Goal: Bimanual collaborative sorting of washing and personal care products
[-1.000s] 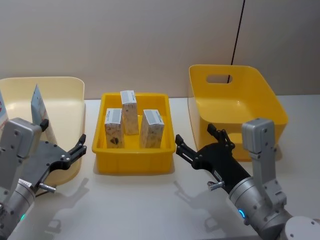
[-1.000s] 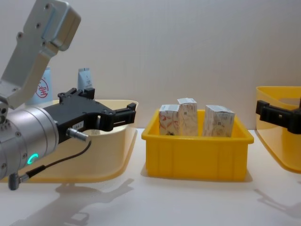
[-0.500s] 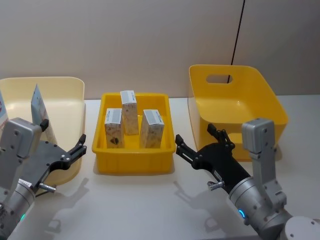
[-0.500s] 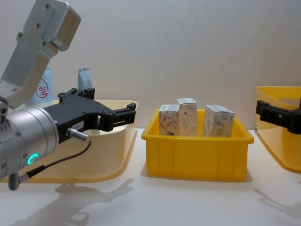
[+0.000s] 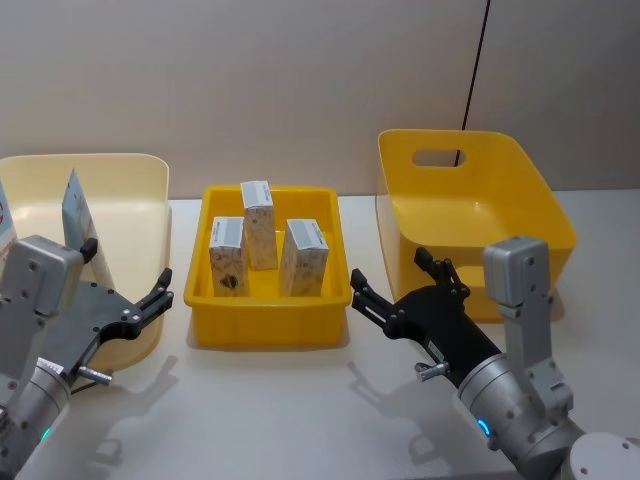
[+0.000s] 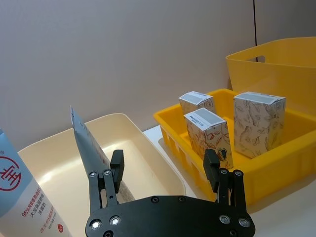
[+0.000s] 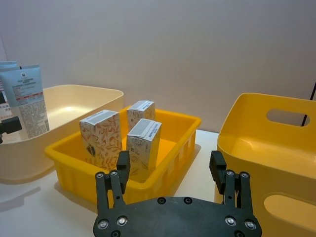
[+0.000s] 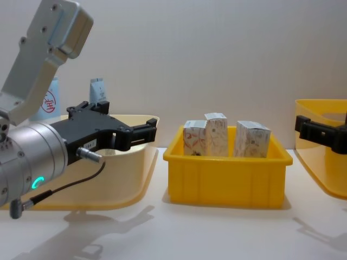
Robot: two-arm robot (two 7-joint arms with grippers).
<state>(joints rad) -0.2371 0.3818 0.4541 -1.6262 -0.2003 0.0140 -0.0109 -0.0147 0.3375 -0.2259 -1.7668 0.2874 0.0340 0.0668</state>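
Cartons (image 5: 258, 222), three, stand upright in the yellow tray (image 5: 268, 325) at frame centre, directly between my jaws: left jaws gape at lower left, right jaws gape at lower right, both empty, roughly equally near

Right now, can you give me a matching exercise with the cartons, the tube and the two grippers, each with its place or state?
1 cartons
2 tube
3 left gripper
4 right gripper

A open, by the handled bin
B inside the cream bin
C open, by the cream bin
D upright in the shallow tray

Pairs: 1-D, 2-B, 3-C, 4-A.
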